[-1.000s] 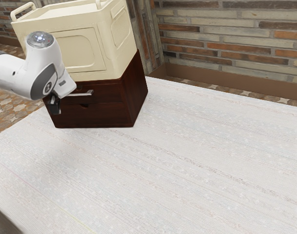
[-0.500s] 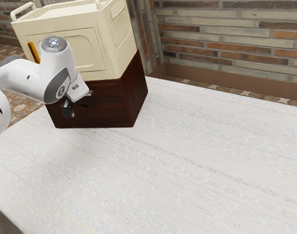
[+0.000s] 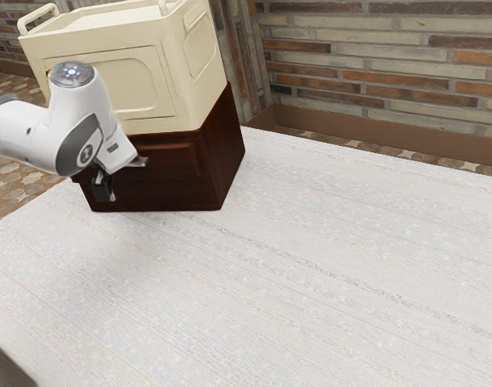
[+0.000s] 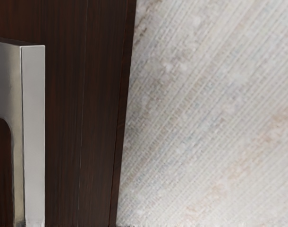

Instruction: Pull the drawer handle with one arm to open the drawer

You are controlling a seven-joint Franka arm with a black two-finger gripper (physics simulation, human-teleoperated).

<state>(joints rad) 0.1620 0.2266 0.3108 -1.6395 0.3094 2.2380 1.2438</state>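
The black gripper (image 3: 103, 189) is low in front of the dark brown cabinet (image 3: 224, 153), at the exterior view's left. The upper drawer (image 3: 172, 160) stands slightly out from the cabinet, its right edge forward of the cabinet's face. One end of the metal handle (image 3: 139, 162) juts out beside the white hand, which hides the rest of it. In the wrist view the silver handle (image 4: 34, 137) lies close under the hand, over dark wood (image 4: 87, 113). How the fingers stand around the handle cannot be made out.
A cream bin (image 3: 109, 85) with raised handles sits on top of the cabinet. The white cloth-covered table (image 3: 294, 266) spreads in front and toward the exterior view's right. A brick wall (image 3: 383, 72) rises behind.
My hand first moved toward the exterior view's right, to the handle, then back slightly left and down. The handle and upper drawer front came outward with it, leaving the drawer slightly open.
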